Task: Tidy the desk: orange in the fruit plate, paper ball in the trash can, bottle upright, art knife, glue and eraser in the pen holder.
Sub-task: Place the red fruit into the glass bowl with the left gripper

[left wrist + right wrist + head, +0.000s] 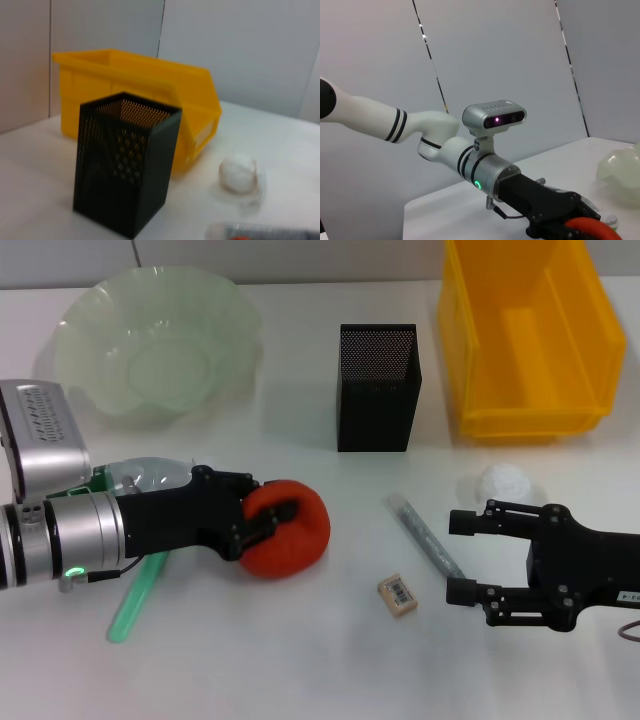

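My left gripper [272,521] is shut on the red-orange orange [300,535], low over the table left of centre; whether it touches the table I cannot tell. In the right wrist view the orange [592,227] shows at the tip of the left arm. The clear bottle [140,477] lies on its side under the left arm, with the green glue [138,597] stick beside it. The grey art knife [424,534] and the beige eraser [397,594] lie just left of my open right gripper [459,557]. The paper ball [503,483] sits behind it.
The pale green fruit plate [80,330] stands at the back left. At the back centre is the black mesh pen holder [377,390], with the yellow trash can [530,350] at the back right. The left wrist view shows the pen holder [125,165], trash can [150,85] and paper ball [238,172].
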### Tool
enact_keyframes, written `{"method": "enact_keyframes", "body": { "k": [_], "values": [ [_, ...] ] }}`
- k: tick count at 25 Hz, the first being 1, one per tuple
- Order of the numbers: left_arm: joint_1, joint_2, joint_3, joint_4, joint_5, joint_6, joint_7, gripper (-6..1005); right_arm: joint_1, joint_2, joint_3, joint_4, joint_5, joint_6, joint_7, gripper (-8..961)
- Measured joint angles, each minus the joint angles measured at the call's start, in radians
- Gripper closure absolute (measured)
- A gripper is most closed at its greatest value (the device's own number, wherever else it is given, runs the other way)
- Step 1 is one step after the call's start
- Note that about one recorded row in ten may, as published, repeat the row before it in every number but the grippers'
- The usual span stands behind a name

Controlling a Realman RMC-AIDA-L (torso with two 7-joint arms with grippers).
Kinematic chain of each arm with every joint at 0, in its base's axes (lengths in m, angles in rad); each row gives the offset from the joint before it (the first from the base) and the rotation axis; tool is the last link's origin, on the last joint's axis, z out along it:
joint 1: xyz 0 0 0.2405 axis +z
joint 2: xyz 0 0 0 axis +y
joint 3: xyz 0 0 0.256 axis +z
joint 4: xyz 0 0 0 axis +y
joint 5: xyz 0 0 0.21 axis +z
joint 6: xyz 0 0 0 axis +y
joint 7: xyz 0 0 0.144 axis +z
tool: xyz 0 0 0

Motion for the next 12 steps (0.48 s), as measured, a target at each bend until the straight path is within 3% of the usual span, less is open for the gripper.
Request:
{"method": "enact_keyframes", "body": {
  "k": [7, 12],
  "values": [
    [0.002, 0.004, -0.002, 0.022, -0.097, 0.068, 0.009, 763, -0.003, 0.001, 0.000, 0.000, 0.000, 0.000, 0.000, 190],
    [-0.002, 0.006, -0.002, 0.086, -0.248, 0.065, 0.012, 810, 0.001, 0.002, -0.003, 0.003, 0.000, 0.000, -0.001, 191]
  ]
}}
